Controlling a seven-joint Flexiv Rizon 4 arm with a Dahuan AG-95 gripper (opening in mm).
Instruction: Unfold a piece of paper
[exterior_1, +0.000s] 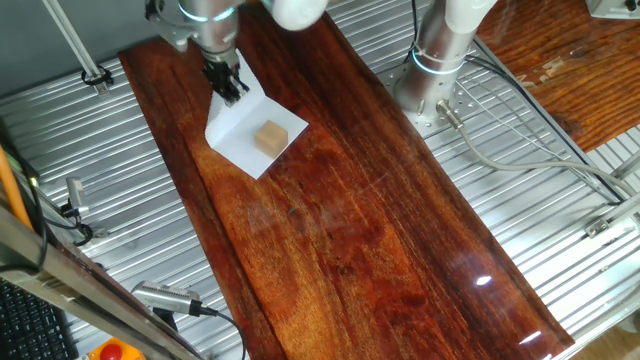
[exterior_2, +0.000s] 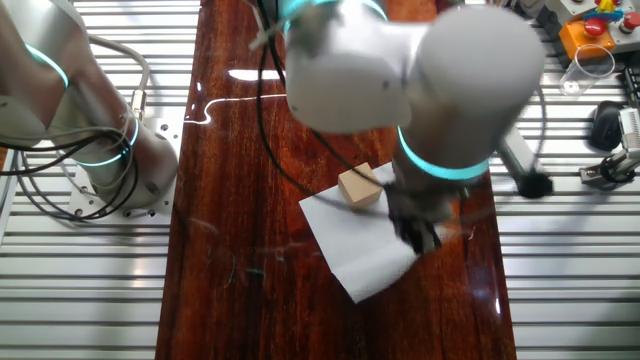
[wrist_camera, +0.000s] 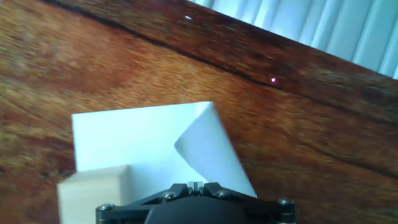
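— What's nearest the hand camera?
— The black two-finger pincer (wrist_camera: 194, 185), clamped on a lifted flap of the thin white creased sheet of paper (exterior_1: 240, 128).
— And beyond?
— The small tan wooden cube (exterior_1: 270, 138) sits on the sheet, which lies on the dark reddish wooden counter (exterior_1: 370, 230).

surface: glossy wood board (exterior_1: 380, 240) | surround: ribbed, probably metal table (exterior_1: 120, 190)

The dark wooden table (exterior_1: 380, 230) carries the piece of paper (exterior_1: 240, 135), weighted by a small tan block (exterior_1: 270, 138).
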